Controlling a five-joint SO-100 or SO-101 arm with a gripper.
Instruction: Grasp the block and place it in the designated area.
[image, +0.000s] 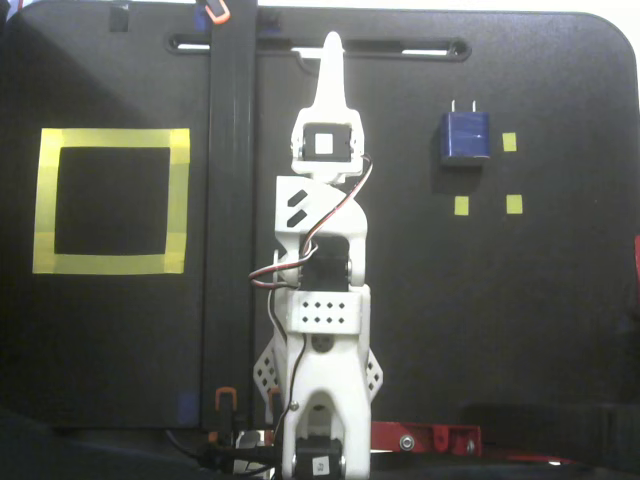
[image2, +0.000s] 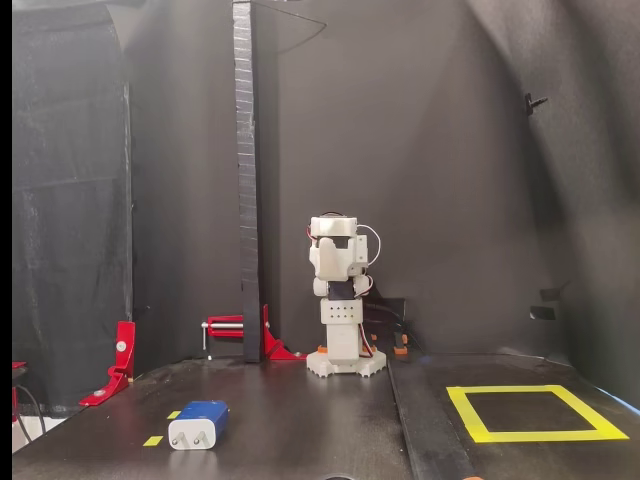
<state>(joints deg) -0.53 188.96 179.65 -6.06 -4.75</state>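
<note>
The hand (image: 331, 45) points away from the base, fingers together and empty. In the top-down fixed view the block (image: 466, 136) lies on the surface (image: 560, 300) well to the hand's right, and the designated area (image: 111, 200) well to its left.

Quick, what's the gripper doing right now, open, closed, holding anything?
Gripper: looks closed, fingers together in a narrow point, holding nothing; the block lies apart on the table.
</note>
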